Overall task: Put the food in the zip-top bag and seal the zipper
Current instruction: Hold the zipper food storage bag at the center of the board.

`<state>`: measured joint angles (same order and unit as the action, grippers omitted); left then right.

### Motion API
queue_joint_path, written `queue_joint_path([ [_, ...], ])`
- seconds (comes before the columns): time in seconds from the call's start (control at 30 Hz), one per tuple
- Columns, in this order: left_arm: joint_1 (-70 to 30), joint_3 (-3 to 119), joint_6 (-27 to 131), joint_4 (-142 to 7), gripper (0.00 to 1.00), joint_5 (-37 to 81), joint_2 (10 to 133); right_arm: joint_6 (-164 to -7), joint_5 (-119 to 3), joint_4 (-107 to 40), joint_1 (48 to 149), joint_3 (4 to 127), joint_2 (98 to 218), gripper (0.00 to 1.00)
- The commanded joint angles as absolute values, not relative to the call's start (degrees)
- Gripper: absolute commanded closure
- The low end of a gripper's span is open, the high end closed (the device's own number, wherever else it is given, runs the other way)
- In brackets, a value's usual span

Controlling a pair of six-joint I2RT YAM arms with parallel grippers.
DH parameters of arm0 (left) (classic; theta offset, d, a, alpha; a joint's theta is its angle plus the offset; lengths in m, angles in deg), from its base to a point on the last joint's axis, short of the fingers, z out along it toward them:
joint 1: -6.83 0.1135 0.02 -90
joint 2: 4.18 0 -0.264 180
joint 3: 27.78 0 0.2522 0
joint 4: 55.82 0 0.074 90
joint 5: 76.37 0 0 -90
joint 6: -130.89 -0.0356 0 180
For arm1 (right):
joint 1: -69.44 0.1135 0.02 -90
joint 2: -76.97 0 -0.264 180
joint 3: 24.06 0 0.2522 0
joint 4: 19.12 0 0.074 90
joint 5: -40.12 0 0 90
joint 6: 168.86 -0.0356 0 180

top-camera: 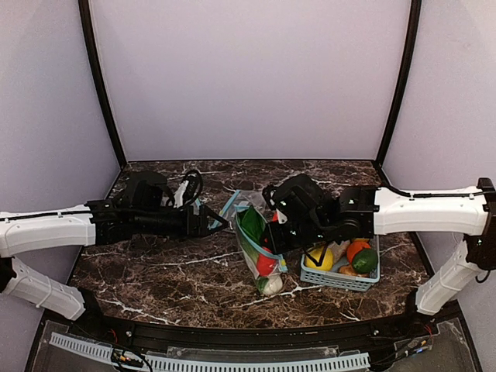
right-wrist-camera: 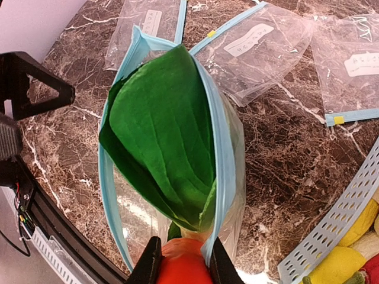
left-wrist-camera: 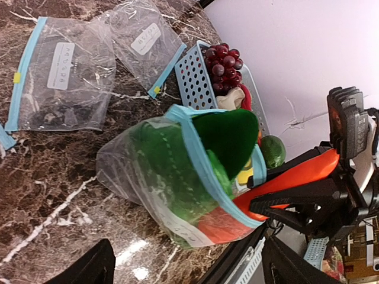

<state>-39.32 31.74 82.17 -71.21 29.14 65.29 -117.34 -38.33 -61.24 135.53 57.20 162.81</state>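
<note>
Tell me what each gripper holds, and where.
Right gripper pinches the red-orange vegetable by its part outside the bag; left gripper holds nothing.

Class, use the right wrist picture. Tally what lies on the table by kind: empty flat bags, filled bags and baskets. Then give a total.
Empty flat bags: 3
Filled bag: 1
Basket: 1
Total: 5

Surface (top-camera: 170,271): dark brown stone pattern with white veins, glossy, with a pale patch of glare in the left wrist view. Back wall (top-camera: 248,77) and side walls (top-camera: 39,116): plain pale lilac panels. Two black struts (top-camera: 99,81) stand at the rear corners. A white slotted strip (top-camera: 232,362), possibly a cable duct, runs along the near edge.
</note>
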Motion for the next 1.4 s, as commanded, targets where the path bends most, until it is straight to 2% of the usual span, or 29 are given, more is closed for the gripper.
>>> queue_joint_path([
  [0.0,-41.0,30.7,91.6,-62.0,0.13,30.1,66.9,-118.2,-32.7,-66.2,137.3,62.0,166.5,1.0],
  [0.3,-41.3,31.4,94.5,-57.2,0.13,33.6,74.8,-118.4,-30.7,-68.4,138.9,66.2,170.2,1.0],
  [0.57,-43.1,31.0,96.4,-55.6,0.23,35.1,78.3,-118.5,-29.5,-69.6,139.2,67.2,171.0,1.0],
  [0.93,-43.9,31.5,97.7,-52.8,0.54,35.4,81.9,-118.8,-28.3,-71.2,139.8,67.9,172.1,1.0],
  [1.17,-43.9,30.7,97.6,-52.4,0.96,35.0,81.1,-119.1,-28.3,-71.7,139.7,68.0,171.9,1.0],
  [1.2,-43.9,30.5,97.4,-52.4,0.98,34.8,81.0,-119.1,-28.5,-71.7,139.6,67.9,171.7,0.99],
  [1.23,-43.9,30.3,97.3,-52.6,0.99,34.8,80.8,-119.0,-28.6,-71.7,139.5,68.0,171.5,0.93],
  [1.37,-43.9,30.0,96.1,-53.4,0.99,34.7,80.6,-118.4,-29.0,-71.3,139.2,67.7,169.5,0.64],
])
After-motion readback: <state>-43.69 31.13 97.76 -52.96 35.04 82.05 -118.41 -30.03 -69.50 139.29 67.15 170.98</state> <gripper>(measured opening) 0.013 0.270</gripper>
